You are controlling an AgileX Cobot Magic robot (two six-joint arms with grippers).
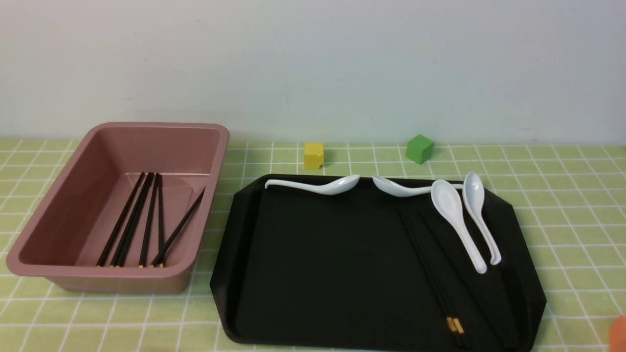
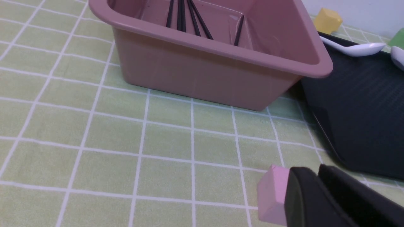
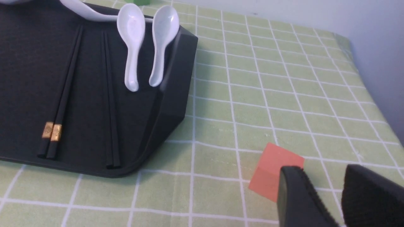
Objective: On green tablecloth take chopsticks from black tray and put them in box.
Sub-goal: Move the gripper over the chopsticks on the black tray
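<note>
Before you, a light yellow-green tablecloth with a grid of thin white lines (image 1: 577, 234) covers the desk. At the left of the frame in the front view sits the deep dusty-pink brown plastic box (image 1: 117, 283), with several long thin black chopsticks with gold-yellow ends (image 1: 122, 220) lying inside. One of them slants toward the box's right wall.

From the centre to the lower right you see the large matte black plastic tray (image 1: 332, 274), with its cut corners and raised rim. More black chopsticks (image 3: 64, 97) lie in its right part: two side by side with gold bands, and another dark pair close together. Four white ceramic soup spoons (image 1: 455, 220) are in the tray too, one near the upper left corner, the others grouped toward the upper right.

Behind the tray stand a small yellow block (image 1: 313, 155) and a small green block (image 1: 419, 149). Your left wrist view shows a pink block (image 2: 274, 195) beside the left gripper (image 2: 317, 171); its fingertips are very near each other, and you cannot tell whether they touch. A red-orange block (image 3: 274, 171) shows near your right gripper (image 3: 320, 171), whose fingers are spread with nothing between them.
</note>
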